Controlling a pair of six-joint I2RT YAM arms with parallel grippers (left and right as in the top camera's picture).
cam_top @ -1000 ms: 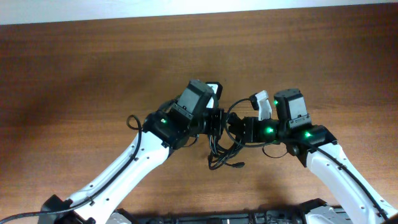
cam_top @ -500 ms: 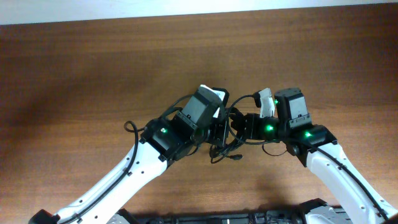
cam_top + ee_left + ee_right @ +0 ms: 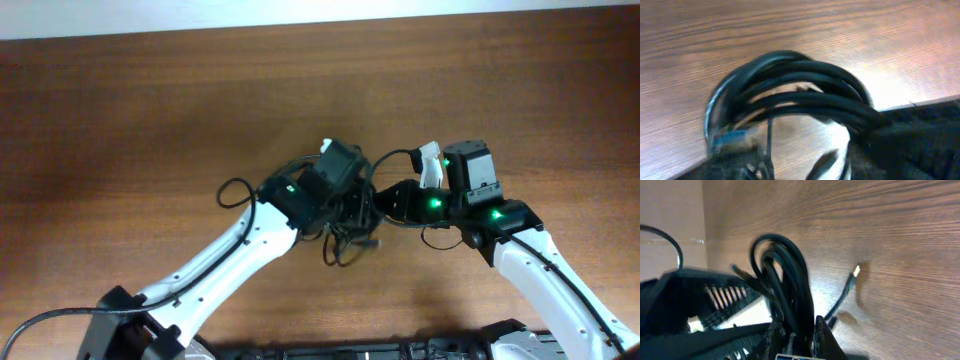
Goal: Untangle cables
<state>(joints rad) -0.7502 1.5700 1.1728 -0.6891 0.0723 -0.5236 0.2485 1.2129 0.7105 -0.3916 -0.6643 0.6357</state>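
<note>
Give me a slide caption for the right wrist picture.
Right gripper shut on looped black cables over the wooden table, a metal-tipped plug alongside.

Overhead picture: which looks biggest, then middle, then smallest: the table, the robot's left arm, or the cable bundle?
1. table, biggest by far
2. left arm
3. cable bundle, smallest, and partly hidden
</note>
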